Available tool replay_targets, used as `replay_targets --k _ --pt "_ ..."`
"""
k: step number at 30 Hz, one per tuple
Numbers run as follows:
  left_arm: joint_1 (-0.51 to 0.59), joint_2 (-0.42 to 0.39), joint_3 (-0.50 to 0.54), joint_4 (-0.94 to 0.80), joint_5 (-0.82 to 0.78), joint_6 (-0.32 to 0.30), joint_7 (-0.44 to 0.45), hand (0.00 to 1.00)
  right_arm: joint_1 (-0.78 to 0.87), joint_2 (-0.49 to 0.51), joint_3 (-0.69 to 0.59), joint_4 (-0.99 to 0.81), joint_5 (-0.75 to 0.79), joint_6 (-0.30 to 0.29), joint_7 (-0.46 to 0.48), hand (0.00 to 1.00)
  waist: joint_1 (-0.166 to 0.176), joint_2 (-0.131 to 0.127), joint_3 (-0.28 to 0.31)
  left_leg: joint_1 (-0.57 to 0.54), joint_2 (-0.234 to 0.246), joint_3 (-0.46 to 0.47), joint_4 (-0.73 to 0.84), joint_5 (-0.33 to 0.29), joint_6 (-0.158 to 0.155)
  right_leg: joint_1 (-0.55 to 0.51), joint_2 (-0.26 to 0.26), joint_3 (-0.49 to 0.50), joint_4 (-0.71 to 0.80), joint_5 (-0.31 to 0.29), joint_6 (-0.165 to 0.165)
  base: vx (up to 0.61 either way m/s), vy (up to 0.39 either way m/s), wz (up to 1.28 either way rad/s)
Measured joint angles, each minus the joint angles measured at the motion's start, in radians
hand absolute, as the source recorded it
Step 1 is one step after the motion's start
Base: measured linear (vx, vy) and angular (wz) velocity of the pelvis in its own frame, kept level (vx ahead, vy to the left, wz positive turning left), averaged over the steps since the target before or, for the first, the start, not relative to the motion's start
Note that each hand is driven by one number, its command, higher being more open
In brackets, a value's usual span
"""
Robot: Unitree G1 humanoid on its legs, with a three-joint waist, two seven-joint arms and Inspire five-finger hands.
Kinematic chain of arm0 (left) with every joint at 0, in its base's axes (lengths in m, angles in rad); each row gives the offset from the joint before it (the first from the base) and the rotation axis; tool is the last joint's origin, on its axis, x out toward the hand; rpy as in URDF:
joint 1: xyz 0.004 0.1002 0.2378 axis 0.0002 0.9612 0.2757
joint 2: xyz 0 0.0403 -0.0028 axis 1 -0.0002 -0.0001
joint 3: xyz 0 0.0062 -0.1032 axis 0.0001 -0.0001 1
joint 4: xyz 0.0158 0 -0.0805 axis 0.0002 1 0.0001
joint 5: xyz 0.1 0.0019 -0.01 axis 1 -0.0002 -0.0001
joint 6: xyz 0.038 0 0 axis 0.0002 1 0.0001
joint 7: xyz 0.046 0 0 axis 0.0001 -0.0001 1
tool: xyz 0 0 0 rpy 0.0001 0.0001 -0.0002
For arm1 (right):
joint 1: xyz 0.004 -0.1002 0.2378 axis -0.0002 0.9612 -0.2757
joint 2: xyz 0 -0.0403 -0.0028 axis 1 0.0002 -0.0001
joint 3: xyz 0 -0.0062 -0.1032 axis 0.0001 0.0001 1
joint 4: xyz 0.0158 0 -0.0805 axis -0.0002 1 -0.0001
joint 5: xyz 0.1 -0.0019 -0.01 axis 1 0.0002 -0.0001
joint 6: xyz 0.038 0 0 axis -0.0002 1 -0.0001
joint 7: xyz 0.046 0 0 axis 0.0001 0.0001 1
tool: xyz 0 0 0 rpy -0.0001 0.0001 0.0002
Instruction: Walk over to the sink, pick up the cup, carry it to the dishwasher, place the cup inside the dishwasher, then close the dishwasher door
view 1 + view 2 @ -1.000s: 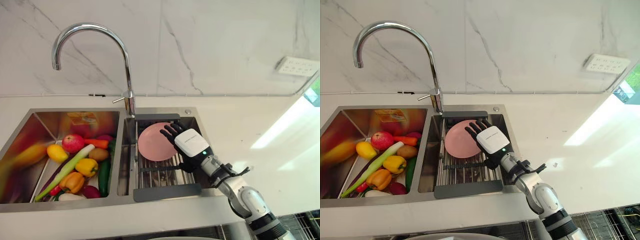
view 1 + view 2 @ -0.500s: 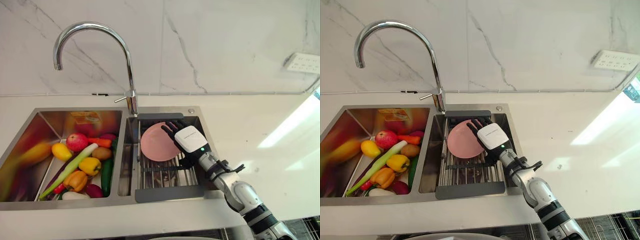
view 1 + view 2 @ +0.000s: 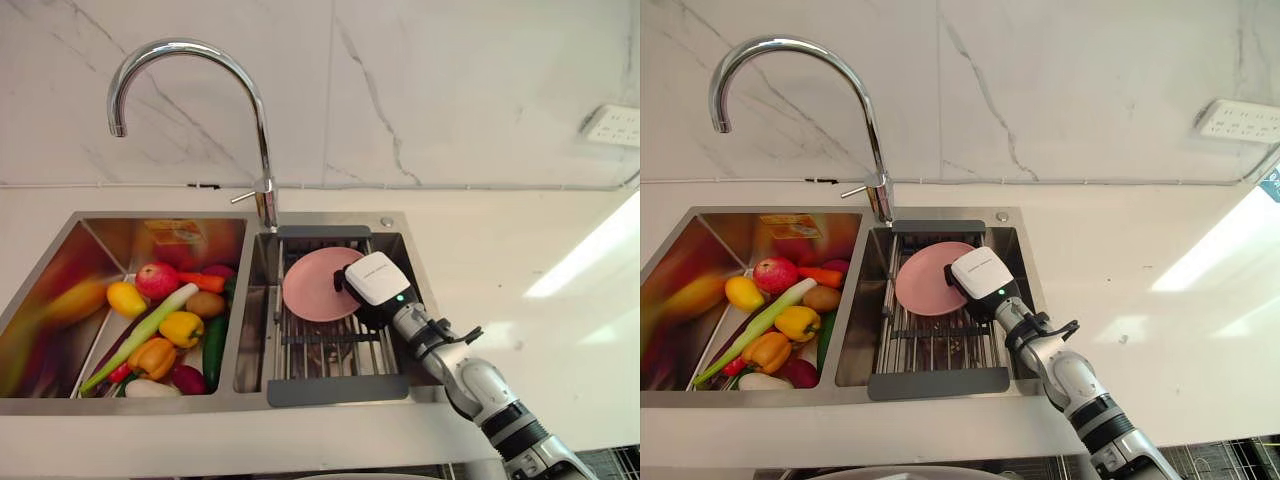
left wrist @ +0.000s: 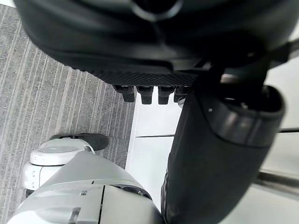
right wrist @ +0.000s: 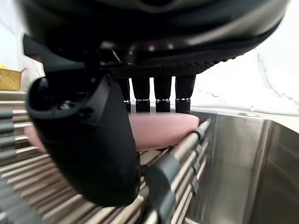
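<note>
The left hand (image 4: 149, 46) hangs low over the grey floor (image 4: 56, 84), fingers relaxed and holding nothing. At the sink, the tall curved faucet (image 3: 264, 160) rises between two steel basins. The left basin (image 3: 60, 260) is heaped with produce: a red apple (image 3: 157, 281), a lemon (image 3: 126, 298) and a yellow pepper (image 3: 180, 327) among it. The right basin carries a bar rack (image 3: 330, 355), and on it lies what the task's thing proves to be here – a pink plate (image 3: 312, 285), flat and face up, not a cup. The right hand (image 3: 378, 280) sits on the plate's right rim, fingers (image 5: 162, 93) bent down onto its top and the thumb (image 5: 84, 140) low at the near edge, closing on it. The plate looks stiff, smooth and fairly light, possibly slick from the sink. Lying flat, it offers only its rim, so the thumb should probably get under the edge through the rack's gaps – a shallow pinch could slip. To the right lie the pale counter (image 3: 500, 240) and a wall socket (image 3: 612, 125)
</note>
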State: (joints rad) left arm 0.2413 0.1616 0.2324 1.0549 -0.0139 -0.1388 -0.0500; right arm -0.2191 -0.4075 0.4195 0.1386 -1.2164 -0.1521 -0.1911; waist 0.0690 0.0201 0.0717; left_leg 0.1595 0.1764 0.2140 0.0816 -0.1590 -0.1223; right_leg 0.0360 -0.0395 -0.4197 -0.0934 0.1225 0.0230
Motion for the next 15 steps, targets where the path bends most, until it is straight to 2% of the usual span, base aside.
replay_targets --k 15 --pt "-0.007 -0.014 0.006 -0.003 0.0 -0.023 0.002 1.0 -0.017 -0.015 0.016 -0.058 0.046 0.026 -0.053 0.0 0.002 -0.003 0.039 0.013 -0.016 0.014 -0.01 0.001 0.002 0.005 -0.01 0.014 0.0 0.013 0.01 -0.01 0.043 -0.02"
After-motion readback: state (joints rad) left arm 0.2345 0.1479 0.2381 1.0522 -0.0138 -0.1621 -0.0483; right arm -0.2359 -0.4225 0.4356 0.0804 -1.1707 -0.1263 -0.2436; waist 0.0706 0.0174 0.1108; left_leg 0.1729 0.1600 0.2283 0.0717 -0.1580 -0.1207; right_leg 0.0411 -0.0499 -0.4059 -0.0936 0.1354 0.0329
